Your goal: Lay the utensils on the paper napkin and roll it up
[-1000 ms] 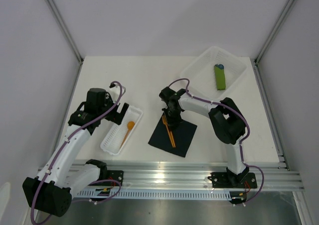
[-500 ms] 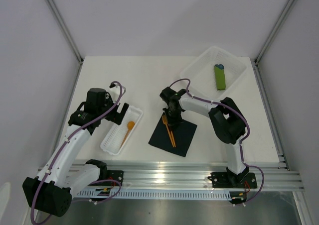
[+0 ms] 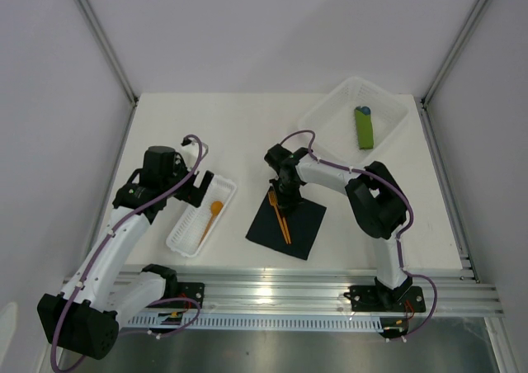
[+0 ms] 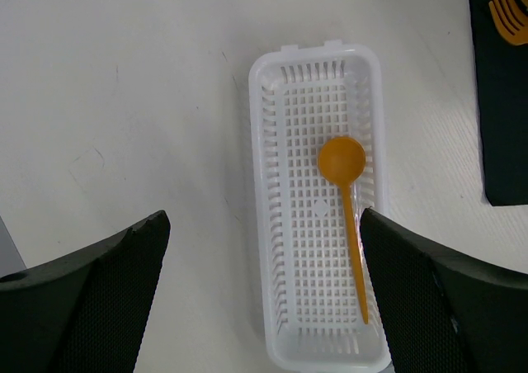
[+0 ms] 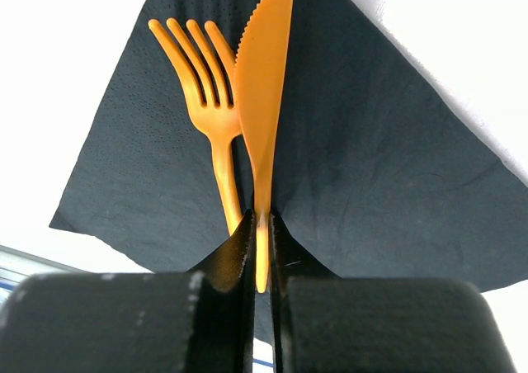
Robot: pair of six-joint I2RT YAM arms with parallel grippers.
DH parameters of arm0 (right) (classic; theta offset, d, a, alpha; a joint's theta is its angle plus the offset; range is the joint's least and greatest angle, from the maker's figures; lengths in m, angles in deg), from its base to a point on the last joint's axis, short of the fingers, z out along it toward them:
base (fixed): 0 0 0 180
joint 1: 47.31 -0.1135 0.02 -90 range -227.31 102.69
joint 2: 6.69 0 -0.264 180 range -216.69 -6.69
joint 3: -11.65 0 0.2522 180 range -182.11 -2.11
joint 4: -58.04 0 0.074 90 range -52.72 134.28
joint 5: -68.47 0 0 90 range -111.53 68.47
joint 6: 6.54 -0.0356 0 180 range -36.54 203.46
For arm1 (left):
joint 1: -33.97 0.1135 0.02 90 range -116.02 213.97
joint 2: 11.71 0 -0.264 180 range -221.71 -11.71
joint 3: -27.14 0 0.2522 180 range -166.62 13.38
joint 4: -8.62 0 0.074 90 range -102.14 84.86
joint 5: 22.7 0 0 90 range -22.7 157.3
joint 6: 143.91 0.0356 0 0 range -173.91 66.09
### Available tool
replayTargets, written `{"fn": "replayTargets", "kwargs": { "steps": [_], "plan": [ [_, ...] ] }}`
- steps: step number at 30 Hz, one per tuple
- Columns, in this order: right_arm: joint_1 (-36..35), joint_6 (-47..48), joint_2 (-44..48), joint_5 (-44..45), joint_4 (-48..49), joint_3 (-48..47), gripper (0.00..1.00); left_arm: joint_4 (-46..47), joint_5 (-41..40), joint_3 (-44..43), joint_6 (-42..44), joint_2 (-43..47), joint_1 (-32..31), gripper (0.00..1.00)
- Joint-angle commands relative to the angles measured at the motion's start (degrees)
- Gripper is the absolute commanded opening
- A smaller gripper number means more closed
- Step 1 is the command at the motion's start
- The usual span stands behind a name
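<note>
gripper on the right [image 5: 261,224] clenched on the knife [image 5: 266,84] by its handle, blade down on the black napkin [image 5: 371,167] beside the fork [image 5: 202,76]; barely a twitch this last second, so release looks due. spoon [image 4: 342,162] sits in the basket [image 4: 272,224], left gripper [image 4: 266,233] spread above.

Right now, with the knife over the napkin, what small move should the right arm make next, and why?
Probably open the right fingers and let go of the knife. They are shut on its handle, and the blade appears to lie along the napkin beside the fork, so only the release looks left here.
</note>
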Motion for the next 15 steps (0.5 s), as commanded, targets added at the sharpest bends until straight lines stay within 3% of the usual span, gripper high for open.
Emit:
{"fn": "replayTargets", "kwargs": {
  "steps": [1, 15],
  "plan": [
    [0.22, -0.65, 0.36, 0.74, 0.68, -0.22, 0.08, -0.41, 1.55, -1.18, -0.49, 0.53, 0.33, 0.99],
    [0.05, -0.30, 1.24, 1.00, 0.68, -0.74, 0.18, -0.50, 1.81, -1.18, -0.32, 0.45, 0.33, 1.00]
  ]
}}
